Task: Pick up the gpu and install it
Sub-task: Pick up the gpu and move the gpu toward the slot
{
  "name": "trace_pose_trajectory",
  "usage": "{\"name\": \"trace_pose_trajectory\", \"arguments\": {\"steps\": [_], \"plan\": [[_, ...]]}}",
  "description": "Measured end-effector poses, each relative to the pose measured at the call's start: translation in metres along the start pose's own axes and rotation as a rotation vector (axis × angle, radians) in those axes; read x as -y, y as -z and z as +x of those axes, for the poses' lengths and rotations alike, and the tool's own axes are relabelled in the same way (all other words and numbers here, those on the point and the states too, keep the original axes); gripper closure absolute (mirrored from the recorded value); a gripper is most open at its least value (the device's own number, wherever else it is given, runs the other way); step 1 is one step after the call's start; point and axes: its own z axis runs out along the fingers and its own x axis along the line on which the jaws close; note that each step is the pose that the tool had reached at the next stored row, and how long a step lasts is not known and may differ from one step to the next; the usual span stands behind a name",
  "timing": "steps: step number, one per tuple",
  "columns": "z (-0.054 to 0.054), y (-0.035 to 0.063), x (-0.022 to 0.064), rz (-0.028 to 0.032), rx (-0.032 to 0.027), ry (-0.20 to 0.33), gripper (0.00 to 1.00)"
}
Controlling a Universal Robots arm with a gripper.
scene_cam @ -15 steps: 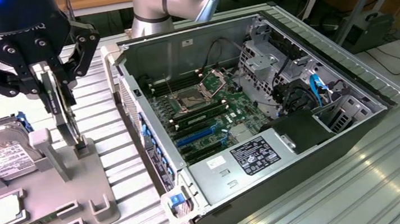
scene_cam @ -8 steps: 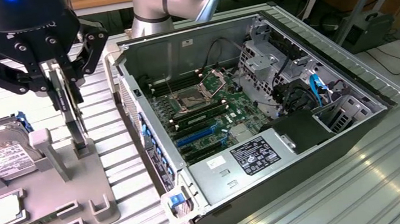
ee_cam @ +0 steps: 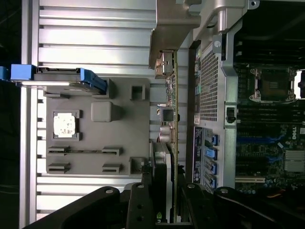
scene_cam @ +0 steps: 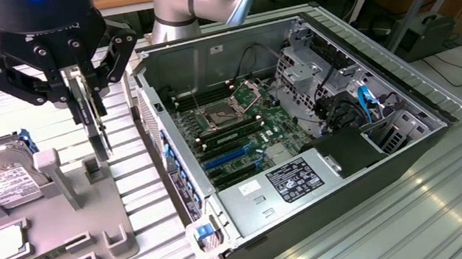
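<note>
The gripper (scene_cam: 83,93) has its jaws closed part-way onto the upper edge of the gpu (scene_cam: 95,125). The card hangs just beside the open computer case (scene_cam: 205,57), outside its slotted rear wall and above the grey fixture tray (scene_cam: 60,234). Its long axis lies level, running front to back, with its thin edge toward the exterior camera and one flat face toward the case. Its front end overlaps a tray post, so I cannot tell whether they touch, and the fingers hide its top edge.
</note>
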Motion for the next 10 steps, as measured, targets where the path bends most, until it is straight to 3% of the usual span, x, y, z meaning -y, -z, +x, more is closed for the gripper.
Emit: {"name": "trace_pose_trajectory", "arguments": {"steps": [10], "plan": [[-0.013,-0.0003,0.0003,0.0,0.0,0.0,0.72]]}}
